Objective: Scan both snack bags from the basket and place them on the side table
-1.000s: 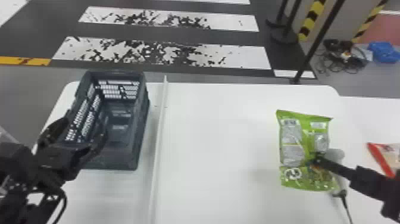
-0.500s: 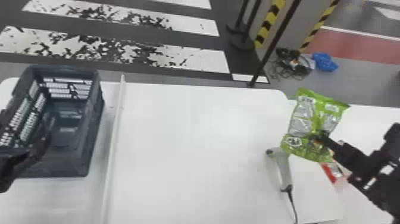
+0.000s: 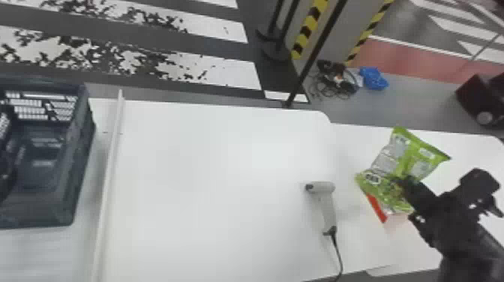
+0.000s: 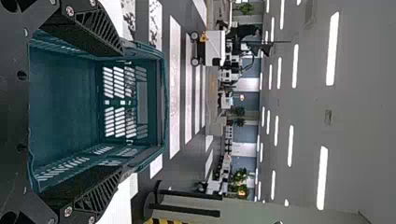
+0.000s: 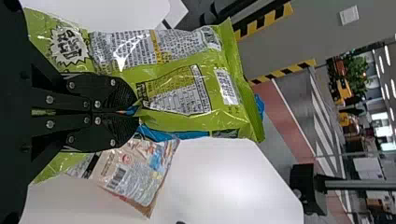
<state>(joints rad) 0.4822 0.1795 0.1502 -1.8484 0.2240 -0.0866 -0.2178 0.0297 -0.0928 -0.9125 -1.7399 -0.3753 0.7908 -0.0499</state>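
Green snack bag [image 3: 407, 161] over white side table [image 3: 470, 150], striped floor [image 3: 228, 73] beyond

From my seat, the head view's left edge cuts off the basket [image 3: 80, 153] and trims the left gripper [image 3: 5, 174] to a dark blur. The right gripper's [image 3: 398, 180] tips blur into the green snack bag [image 3: 408, 155], which hides most of the red snack bag [image 3: 376, 208]. The scanner's cable [image 3: 338, 251] runs off the bottom, and a black box [image 3: 476, 97] is cut at the right. In the right wrist view, the fingers [image 5: 119, 93] cover part of the green bag, and I can't make out its smallest print.
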